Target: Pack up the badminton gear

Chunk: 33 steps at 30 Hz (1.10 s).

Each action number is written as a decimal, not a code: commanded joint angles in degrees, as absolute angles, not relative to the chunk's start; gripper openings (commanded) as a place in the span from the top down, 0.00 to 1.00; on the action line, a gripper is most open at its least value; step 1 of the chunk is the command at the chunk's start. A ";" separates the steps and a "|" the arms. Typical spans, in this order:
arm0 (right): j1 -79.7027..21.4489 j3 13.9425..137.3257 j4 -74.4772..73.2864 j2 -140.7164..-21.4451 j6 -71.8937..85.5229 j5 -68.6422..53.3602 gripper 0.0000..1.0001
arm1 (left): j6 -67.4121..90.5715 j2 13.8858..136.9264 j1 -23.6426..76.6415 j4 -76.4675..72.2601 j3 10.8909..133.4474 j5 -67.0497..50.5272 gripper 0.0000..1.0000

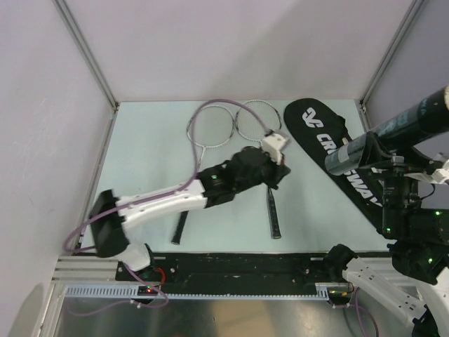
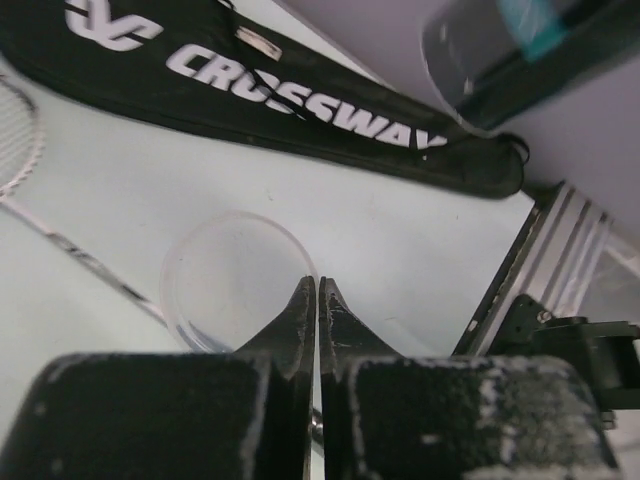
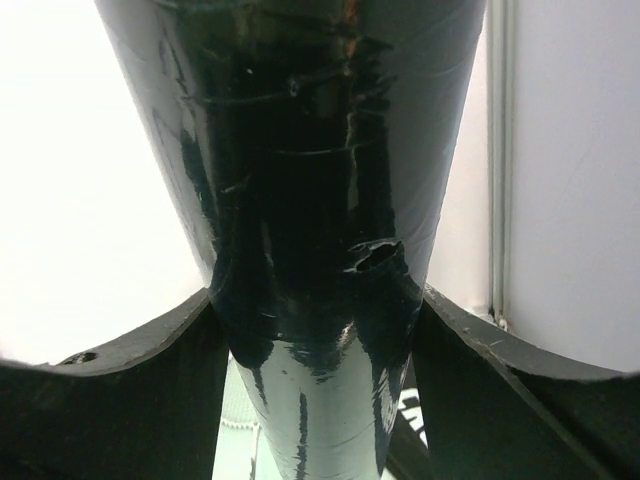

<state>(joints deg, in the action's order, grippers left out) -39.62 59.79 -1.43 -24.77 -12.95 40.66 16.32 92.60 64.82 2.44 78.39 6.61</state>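
Tube (image 1: 393, 130) clamped in right gripper (image 3: 320, 330), jaws wide around it, raised and tilted above bag (image 1: 309, 116), mouth probably offered for capping. Left gripper (image 2: 317, 290) pinched fully together at clear lid (image 2: 230, 275) rim; hold on it unclear. Rackets (image 1: 210, 126) flat on table (image 1: 140, 175).

Left claw (image 2: 318, 284) pinched closed; right claw (image 1: 377, 156) clamps the tube (image 1: 410, 121).

Open tabletop (image 1: 147, 161) far left, room to pass between the wall (image 1: 56, 105) and the racket heads (image 1: 210, 126). Centre's jammed: the left arm (image 1: 168, 200) sprawls over both shafts (image 1: 201, 156). Right side, the racket bag (image 1: 316, 123) lies diagonal, black tube (image 1: 393, 130) held above it. A clear round lid (image 2: 235, 275) sits right at the left gripper (image 2: 318, 283) tips.
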 commanded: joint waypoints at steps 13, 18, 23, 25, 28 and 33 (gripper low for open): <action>-41.69 54.12 -26.21 -36.31 2.89 -3.22 0.77 | 20.82 45.82 57.46 9.77 58.52 15.61 1.00; -49.57 53.97 -26.52 -45.02 2.37 -7.82 0.77 | 18.41 39.66 57.35 18.43 61.87 13.29 1.00; -57.42 53.96 -24.03 -51.79 0.58 -8.08 0.77 | 16.38 39.54 57.39 28.00 68.38 9.65 1.00; -59.51 53.96 -22.86 -53.55 0.34 -8.46 0.77 | 17.52 40.16 57.37 31.39 71.21 7.84 1.00; -61.47 53.96 -21.71 -54.83 -2.14 -8.95 0.77 | 20.77 40.90 57.44 34.75 73.49 4.81 1.00; -63.17 53.34 -20.92 -55.02 -5.81 -9.80 0.77 | 24.06 40.85 57.38 35.96 73.97 0.06 1.00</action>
